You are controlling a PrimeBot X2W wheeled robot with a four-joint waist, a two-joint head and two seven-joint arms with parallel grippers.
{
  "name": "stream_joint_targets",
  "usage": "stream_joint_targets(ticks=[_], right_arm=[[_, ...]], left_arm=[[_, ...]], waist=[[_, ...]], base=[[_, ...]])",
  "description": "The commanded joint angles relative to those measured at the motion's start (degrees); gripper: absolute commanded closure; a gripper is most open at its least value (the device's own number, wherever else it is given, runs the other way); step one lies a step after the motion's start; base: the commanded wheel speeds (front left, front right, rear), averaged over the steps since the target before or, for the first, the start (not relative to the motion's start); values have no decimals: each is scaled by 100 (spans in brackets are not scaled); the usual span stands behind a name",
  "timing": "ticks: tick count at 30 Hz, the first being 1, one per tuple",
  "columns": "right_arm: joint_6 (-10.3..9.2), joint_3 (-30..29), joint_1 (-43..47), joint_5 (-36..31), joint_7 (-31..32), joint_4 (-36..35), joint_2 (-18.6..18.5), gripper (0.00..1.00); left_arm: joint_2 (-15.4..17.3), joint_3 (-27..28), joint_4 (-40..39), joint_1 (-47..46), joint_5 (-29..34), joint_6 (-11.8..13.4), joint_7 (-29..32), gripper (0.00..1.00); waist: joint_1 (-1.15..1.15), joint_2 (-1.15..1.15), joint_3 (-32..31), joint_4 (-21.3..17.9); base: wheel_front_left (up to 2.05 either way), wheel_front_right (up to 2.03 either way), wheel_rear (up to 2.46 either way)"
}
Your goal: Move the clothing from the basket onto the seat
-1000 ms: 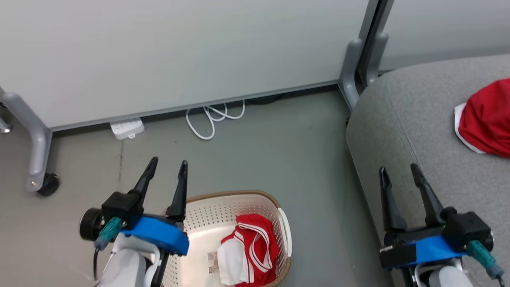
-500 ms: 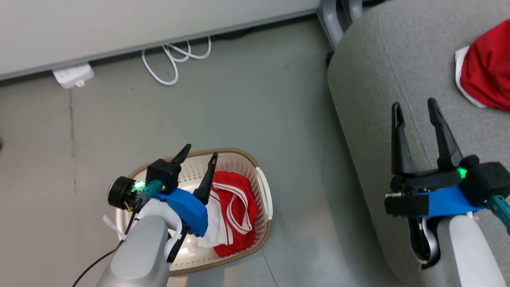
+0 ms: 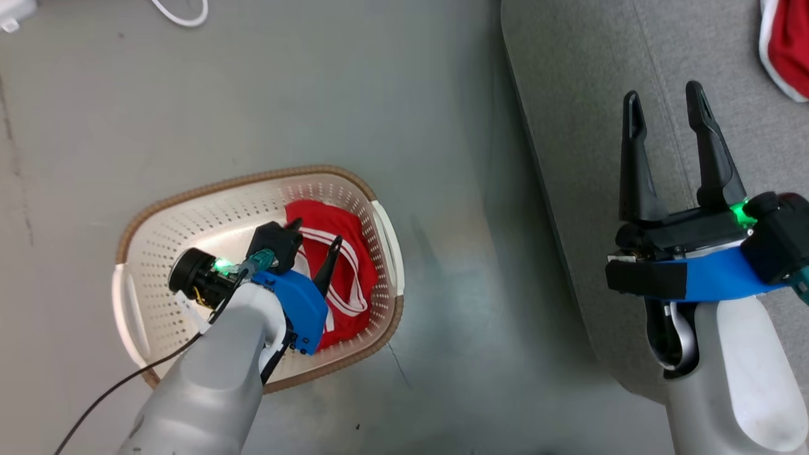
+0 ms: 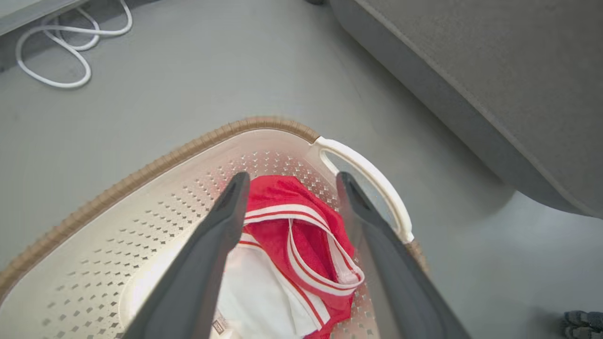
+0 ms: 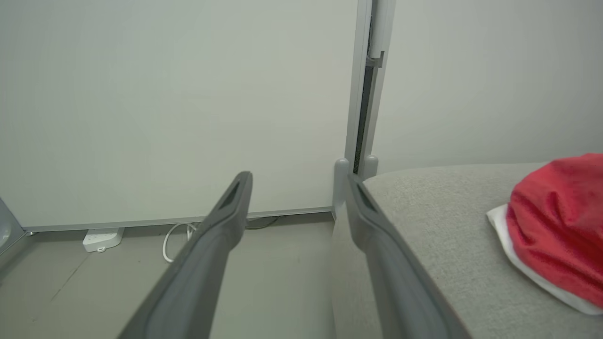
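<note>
On the grey seat (image 3: pixel 569 95), far right: red top (image 3: pixel 790 44) already lies there, so roughly half done by my read. Beside the seat, the basket (image 3: pixel 208 186) sits on the floor with the striped shorts (image 3: pixel 344 272) inside, bunched at its seat-side end. The left gripper (image 3: pixel 316 232) is down in the basket over the shorts, fingers spread, nothing pinched. The right gripper (image 3: pixel 662 91) hovers over the seat edge, spread and empty. Remaining: grab shorts, carry across.

- Two pincers: left pincer (image 3: pixel 316 231), right pincer (image 3: pixel 662 90).
- One basket (image 3: pixel 208 212), below the left pincer.
- Two red garments: shorts (image 3: pixel 347 272) beneath the left pincer, top (image 3: pixel 790 38) ahead-right of the right pincer.
- One seat (image 3: pixel 569 95).
- One white cable (image 4: pixel 75 85).
</note>
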Motion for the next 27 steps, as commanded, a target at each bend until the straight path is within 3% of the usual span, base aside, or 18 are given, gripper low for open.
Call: stream_joint_targets(ticks=[1,10,27], right_arm=[[-6,20,-178,36,-5,-56,32,0],[-6,73,-452,85,-5,-159,71,0],[-6,60,-763,131,-4,-407,87,0]], left_arm=[[28,-135,140,-171,-45,-15,4,0],[106,-612,694,-567,-200,-15,382,0],[353,-1004,921,-1189,-203,15,840,0]], waist=[[-1,0,352,-136],[-1,0,974,-275],[-1,0,2006,-370]], base=[[0,0,0],[0,0,0],[0,0,0]])
